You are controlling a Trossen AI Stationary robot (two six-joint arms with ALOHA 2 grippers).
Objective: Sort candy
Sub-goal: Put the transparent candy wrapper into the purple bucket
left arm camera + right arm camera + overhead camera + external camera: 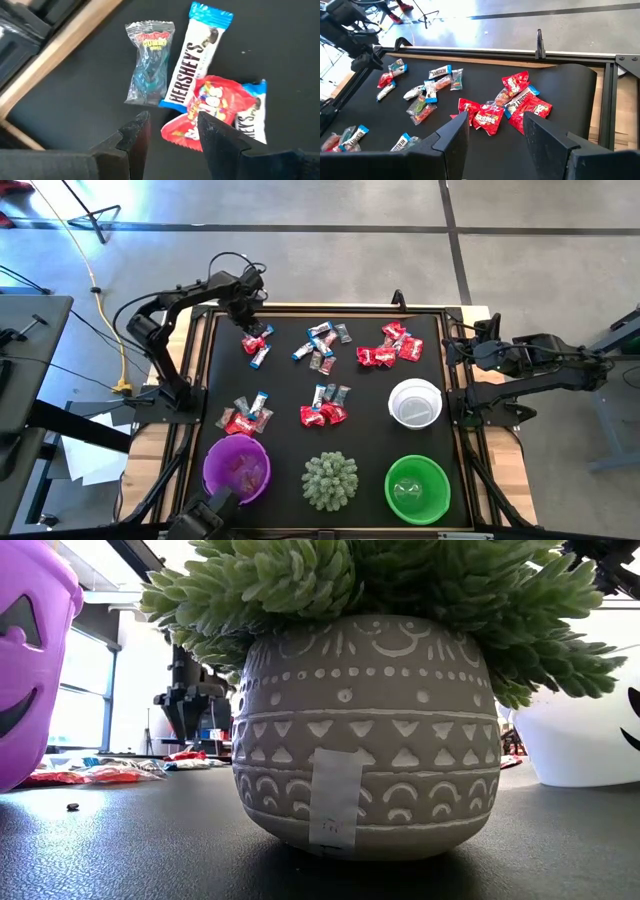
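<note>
The candy lies in several small heaps on the black mat [300, 380]: red, blue-and-white and clear wrappers. My left gripper [245, 310] hangs open, pointing down, by the far-left heap [257, 345]. In its wrist view the left gripper [172, 137] stands over a red packet [212, 107], beside a white-and-blue Hershey's bar [195, 60] and a clear gummy packet [149, 62]. No finger touches the red packet. My right gripper [478, 352] waits open at the table's right edge; its wrist view [495, 137] looks across the heaps.
Along the near edge stand a purple bowl [237, 470], a spiky pale-green plant in a patterned pot [330, 480] and a green bowl [417, 488]. A white bowl [415, 402] sits right of centre. A raised black frame [330, 308] borders the mat.
</note>
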